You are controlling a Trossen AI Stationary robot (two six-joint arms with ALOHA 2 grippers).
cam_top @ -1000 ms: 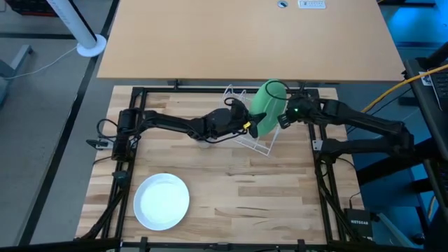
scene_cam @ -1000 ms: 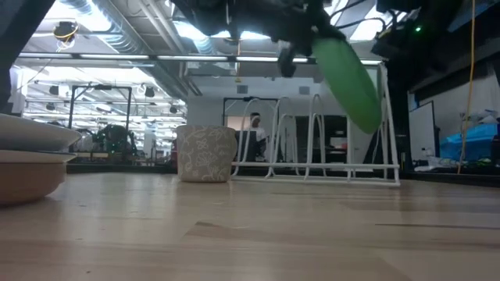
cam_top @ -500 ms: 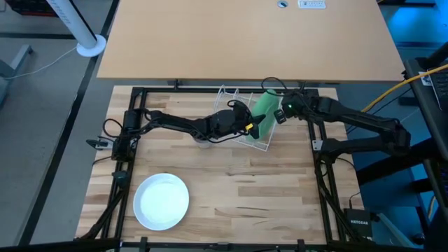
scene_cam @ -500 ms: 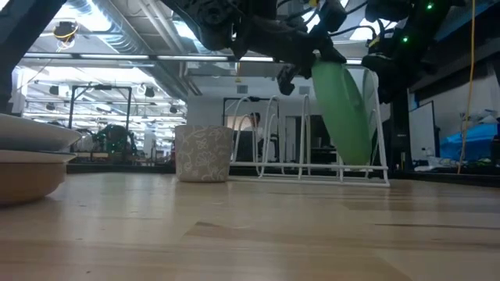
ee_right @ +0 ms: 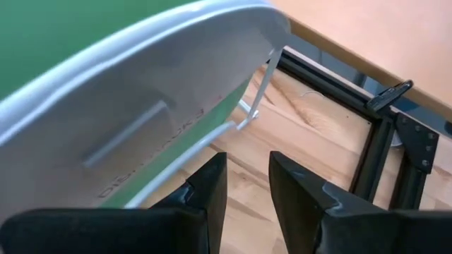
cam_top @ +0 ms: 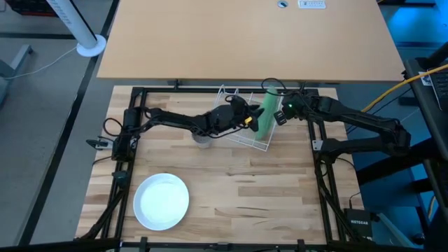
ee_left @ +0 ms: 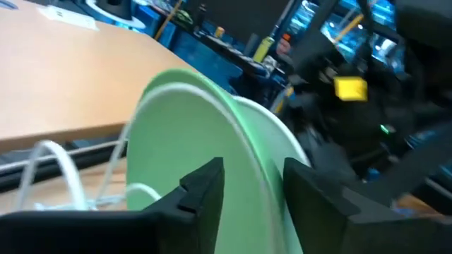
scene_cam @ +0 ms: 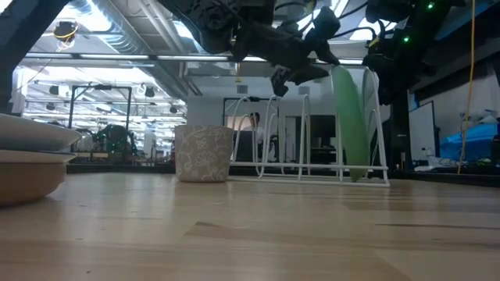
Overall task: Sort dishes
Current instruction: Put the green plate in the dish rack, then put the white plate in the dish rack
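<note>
The green plate [cam_top: 264,112] stands on edge, nearly upright, in the white wire rack [cam_top: 234,98] at the far middle of the table. Its lower edge [scene_cam: 355,173] rests on the rack's base. My left gripper [ee_left: 254,187] comes level from the table's left. It is open, one finger on each side of the plate's upper rim [ee_left: 244,141], with a gap to both. My right gripper [ee_right: 247,183] hovers at the rack's right end, slanting down. It is slightly open with nothing between its fingers, and the plate's pale underside [ee_right: 141,106] is just beyond them.
A white plate [cam_top: 162,201] lies at the near left of the table. In the low view it sits on a brown-orange dish [scene_cam: 23,176]. A small patterned grey cup [scene_cam: 205,154] stands left of the rack, under my left arm. Bare wood lies in front of the rack.
My left gripper has gone down toward the rack with the green plate. The plate hung slanted above the rack's right end. It now stands almost upright between the wires, its lower edge down on the rack. The right arm has hardly moved.
</note>
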